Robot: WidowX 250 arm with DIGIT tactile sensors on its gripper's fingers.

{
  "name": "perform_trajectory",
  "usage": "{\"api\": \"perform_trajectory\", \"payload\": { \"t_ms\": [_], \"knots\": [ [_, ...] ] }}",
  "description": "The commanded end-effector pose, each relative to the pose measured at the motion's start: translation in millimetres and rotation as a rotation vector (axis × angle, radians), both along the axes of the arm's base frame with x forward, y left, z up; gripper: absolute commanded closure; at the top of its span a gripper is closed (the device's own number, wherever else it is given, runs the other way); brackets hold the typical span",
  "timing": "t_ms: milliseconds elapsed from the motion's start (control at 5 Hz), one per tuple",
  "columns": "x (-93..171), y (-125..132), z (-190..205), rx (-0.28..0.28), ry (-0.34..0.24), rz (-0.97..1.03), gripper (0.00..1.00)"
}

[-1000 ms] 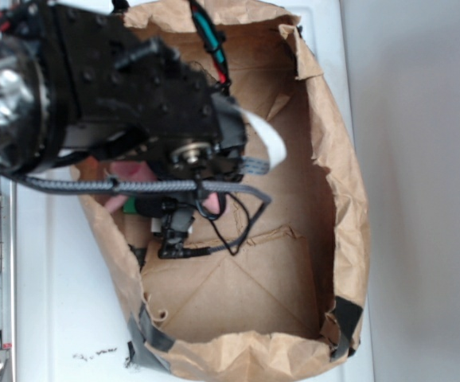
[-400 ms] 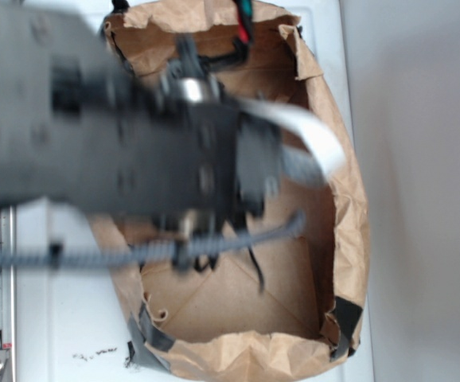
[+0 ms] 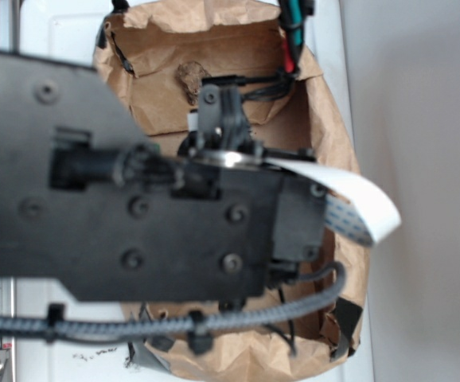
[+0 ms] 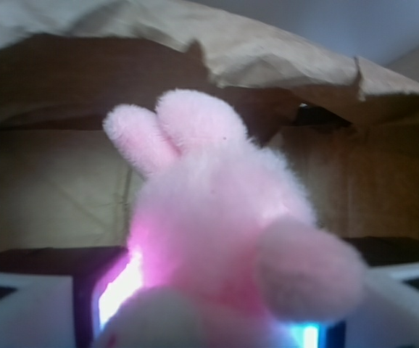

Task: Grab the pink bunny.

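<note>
In the wrist view the gripper (image 4: 217,330) is clamped on the pink bunny (image 4: 220,239), which fills the centre and lower part of the frame, ears pointing to the upper left. Behind it stand the torn walls of a brown paper bag (image 4: 282,54). In the exterior view the black arm (image 3: 134,215) hides most of the bag; a brown lump (image 3: 189,78) lies near the top centre, inside the bag.

My black arm (image 3: 134,231) fills most of the view above the brown paper bag (image 3: 337,151); a brown lump (image 3: 190,79) lies inside.
</note>
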State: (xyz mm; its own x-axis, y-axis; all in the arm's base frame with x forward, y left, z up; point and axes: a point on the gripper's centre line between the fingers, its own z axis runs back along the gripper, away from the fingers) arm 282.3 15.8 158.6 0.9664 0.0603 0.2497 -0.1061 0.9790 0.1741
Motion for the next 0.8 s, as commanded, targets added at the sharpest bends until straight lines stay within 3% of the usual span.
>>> {"api": "perform_trajectory", "payload": {
  "t_ms": [0, 400, 600],
  "knots": [
    [4, 22, 51, -0.076, -0.056, 0.049, 1.0],
    [0, 39, 53, -0.128, -0.044, 0.059, 1.0],
    [-1, 38, 49, -0.121, -0.048, 0.055, 1.0]
  ]
}}
